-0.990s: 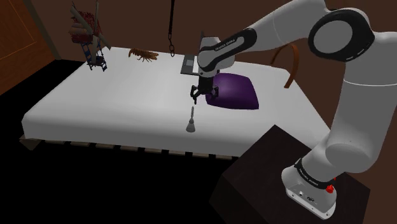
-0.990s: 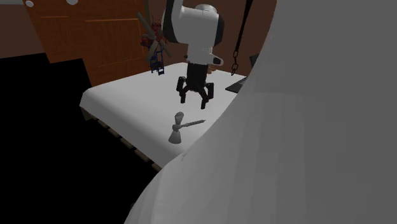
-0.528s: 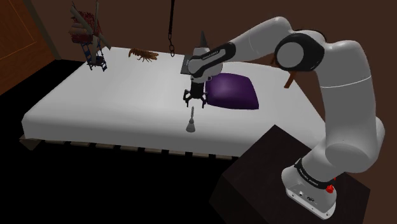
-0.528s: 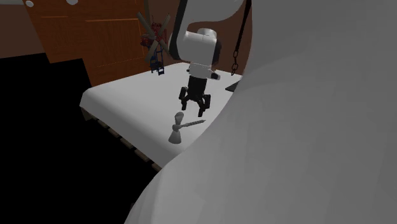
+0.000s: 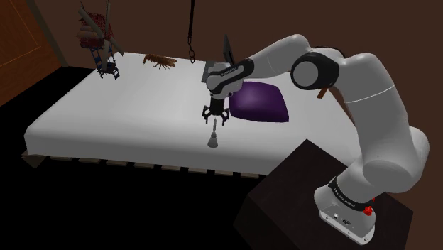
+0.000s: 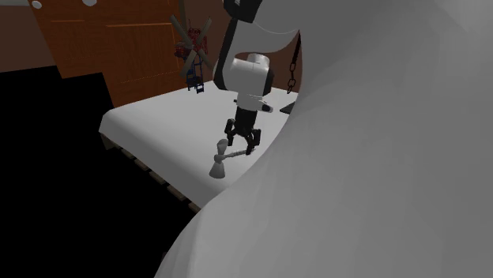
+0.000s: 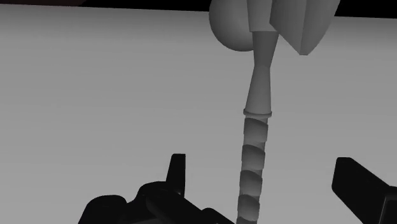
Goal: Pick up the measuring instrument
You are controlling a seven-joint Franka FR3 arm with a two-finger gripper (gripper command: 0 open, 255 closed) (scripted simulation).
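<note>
Over the white bed (image 5: 113, 117), near its stand-side edge, hovers just above the grey measuring instrument (image 5: 212, 138), hand (image 5: 215, 121) spread apart astride its spiral shaft, flared head lying straight ahead.

In the wrist view, the measuring instrument (image 7: 256, 146) is cut off by the frame edges at its head and at its spiral shaft. In the second exterior view, much of the bed (image 6: 150, 126) is hidden by the white arm (image 6: 379, 158).
</note>
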